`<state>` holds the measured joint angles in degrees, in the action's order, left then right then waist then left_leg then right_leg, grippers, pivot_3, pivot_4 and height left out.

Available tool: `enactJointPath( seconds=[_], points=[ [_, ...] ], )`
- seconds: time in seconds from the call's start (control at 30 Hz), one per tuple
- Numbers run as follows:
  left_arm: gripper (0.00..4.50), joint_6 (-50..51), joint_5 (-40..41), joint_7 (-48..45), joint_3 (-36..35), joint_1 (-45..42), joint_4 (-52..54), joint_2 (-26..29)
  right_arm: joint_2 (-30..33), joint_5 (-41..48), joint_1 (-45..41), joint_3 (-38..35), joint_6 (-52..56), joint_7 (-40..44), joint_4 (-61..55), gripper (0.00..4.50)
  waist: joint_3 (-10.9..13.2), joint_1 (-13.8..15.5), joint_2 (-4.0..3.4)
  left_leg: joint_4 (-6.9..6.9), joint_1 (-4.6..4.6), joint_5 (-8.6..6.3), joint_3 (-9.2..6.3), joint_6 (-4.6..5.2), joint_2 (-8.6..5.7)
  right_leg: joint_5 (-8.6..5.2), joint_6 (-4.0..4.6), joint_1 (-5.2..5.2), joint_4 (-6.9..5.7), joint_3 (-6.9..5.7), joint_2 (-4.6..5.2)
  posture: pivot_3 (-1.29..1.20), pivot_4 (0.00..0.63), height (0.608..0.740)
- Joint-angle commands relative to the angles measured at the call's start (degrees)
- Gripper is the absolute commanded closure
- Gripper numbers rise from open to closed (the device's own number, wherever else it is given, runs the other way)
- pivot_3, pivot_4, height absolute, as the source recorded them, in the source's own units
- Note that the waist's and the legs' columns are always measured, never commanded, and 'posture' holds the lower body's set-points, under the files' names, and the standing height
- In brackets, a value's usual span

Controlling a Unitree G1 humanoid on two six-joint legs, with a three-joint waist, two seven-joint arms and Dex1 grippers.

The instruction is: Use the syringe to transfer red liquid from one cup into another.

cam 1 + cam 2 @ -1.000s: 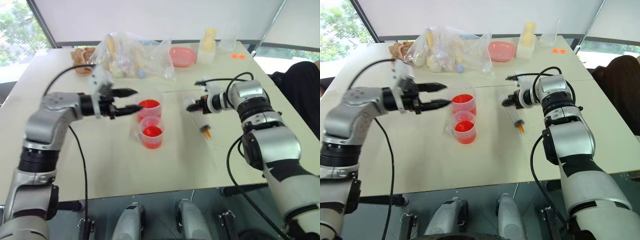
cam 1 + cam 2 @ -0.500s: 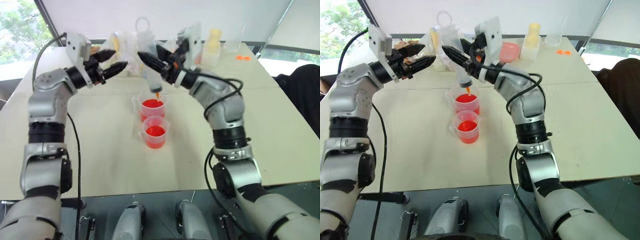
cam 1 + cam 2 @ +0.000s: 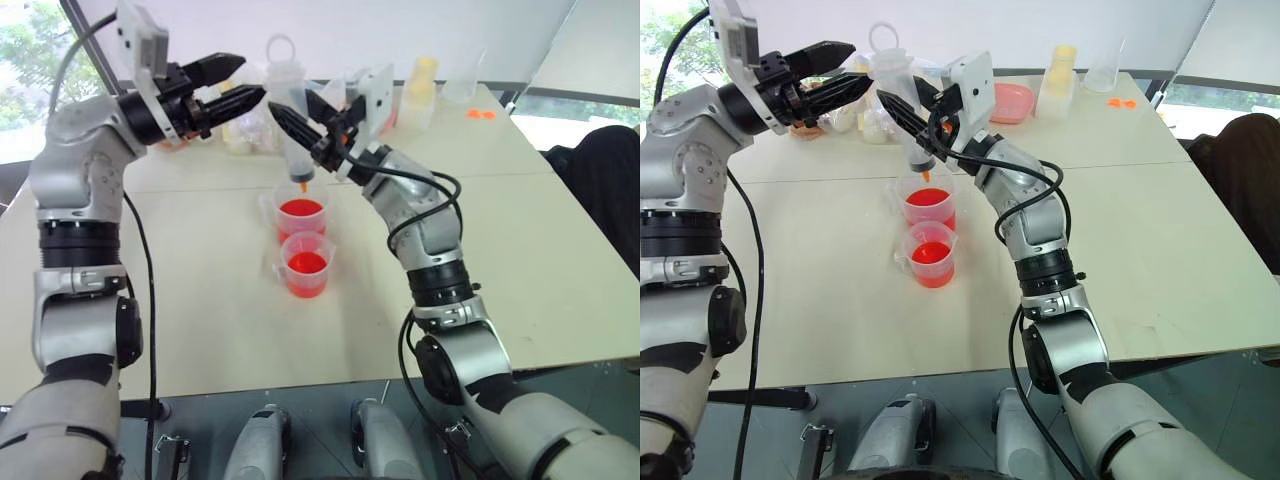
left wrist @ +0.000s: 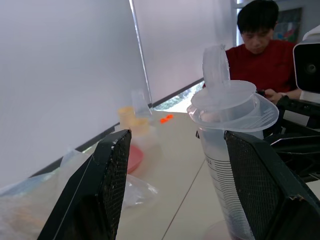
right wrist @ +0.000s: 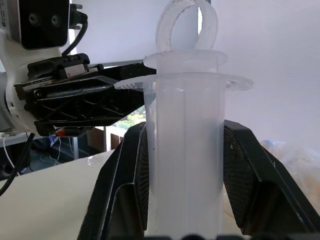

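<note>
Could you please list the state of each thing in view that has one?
syringe: upright, plunger pushed in, orange tip above the far cup
right gripper: jaws shut on the syringe barrel
left gripper: jaws open, empty, beside the plunger ring
far cup: upright, holds red liquid
near cup: upright, holds red liquid

Below my right pincer (image 3: pixel 300 113) the pale table (image 3: pixel 520 250) carries two cups of red liquid (image 3: pixel 302 209), one just nearer me than the other. Beyond my left pincer (image 3: pixel 240 85) lie plastic bags (image 3: pixel 855 110); past the right one, a pink bowl (image 3: pixel 1004 100) and yellow bottle (image 3: pixel 418 85).
</note>
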<state>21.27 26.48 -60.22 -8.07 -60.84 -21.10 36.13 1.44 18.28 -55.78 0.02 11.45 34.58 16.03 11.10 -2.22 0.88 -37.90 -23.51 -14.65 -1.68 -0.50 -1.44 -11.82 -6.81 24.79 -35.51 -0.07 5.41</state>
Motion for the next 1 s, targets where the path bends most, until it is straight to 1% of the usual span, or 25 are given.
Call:
enactJointPath(
  seconds=[0.03,0.2,0.43,0.53,0.67,0.8,1.0],
  points=[
    [1.40,0.0,2.1,0.1,-2.3,-2.1,3.3,0.5,-0.9,-0.4,-0.6,0.6,-1.1,-0.5,1.1,3.06,0.0,0.0,0.00,0.00,0.00,0.00,-0.01,0.00,0.00,0.00,0.00,0.00,0.00,0.00,0.00,0.00,0.150,0.740],
    [1.40,0.5,2.3,-0.5,-2.2,-2.2,3.9,0.6,-1.6,-0.7,-0.7,0.8,-2.0,-1.5,3.0,3.06,0.0,-0.2,0.00,0.00,0.00,0.00,-0.01,0.00,0.00,0.00,0.00,0.00,0.00,0.00,0.00,0.00,0.150,0.740],
    [1.40,3.3,3.0,-2.1,-2.1,0.3,7.6,2.2,-1.7,-0.7,-1.5,0.2,-2.9,-3.0,5.6,3.06,0.0,-0.3,-0.01,0.01,0.00,0.00,0.00,-0.01,0.02,0.00,0.00,0.01,-0.08,0.01,-0.01,0.00,0.150,0.740],
    [1.40,3.1,3.0,-0.9,-2.4,0.4,8.0,2.2,-1.8,-0.8,-1.5,0.2,-3.0,-2.9,6.1,3.06,0.0,-0.3,-0.02,0.01,0.00,0.00,0.00,-0.01,0.02,0.00,0.01,0.03,-0.08,0.03,0.00,0.00,0.150,0.740],
    [1.40,0.2,1.6,1.3,-2.6,-1.2,5.4,1.6,-2.0,-1.0,-1.5,0.3,-3.2,-2.7,6.4,3.06,0.0,-0.3,-0.02,0.01,0.00,0.01,0.00,-0.01,0.02,0.00,0.01,0.03,-0.08,0.03,0.00,0.00,0.150,0.740],
    [1.40,-4.3,-2.1,1.1,0.3,-2.2,2.2,1.3,-2.2,-1.3,-1.1,0.7,-3.3,-2.7,5.7,3.06,0.0,-0.2,-0.01,0.01,0.00,0.01,0.01,-0.01,0.01,0.00,0.01,0.04,-0.08,0.02,-0.01,0.00,0.150,0.740],
    [1.40,-10.1,-6.1,1.1,2.9,-5.0,-3.9,-1.8,-2.8,-1.4,-0.4,1.3,-3.6,-2.9,4.5,3.06,0.0,-0.2,-0.01,0.01,0.00,0.01,0.02,-0.01,0.00,0.00,0.00,0.03,-0.08,0.02,0.00,0.00,0.150,0.740]
  ],
)
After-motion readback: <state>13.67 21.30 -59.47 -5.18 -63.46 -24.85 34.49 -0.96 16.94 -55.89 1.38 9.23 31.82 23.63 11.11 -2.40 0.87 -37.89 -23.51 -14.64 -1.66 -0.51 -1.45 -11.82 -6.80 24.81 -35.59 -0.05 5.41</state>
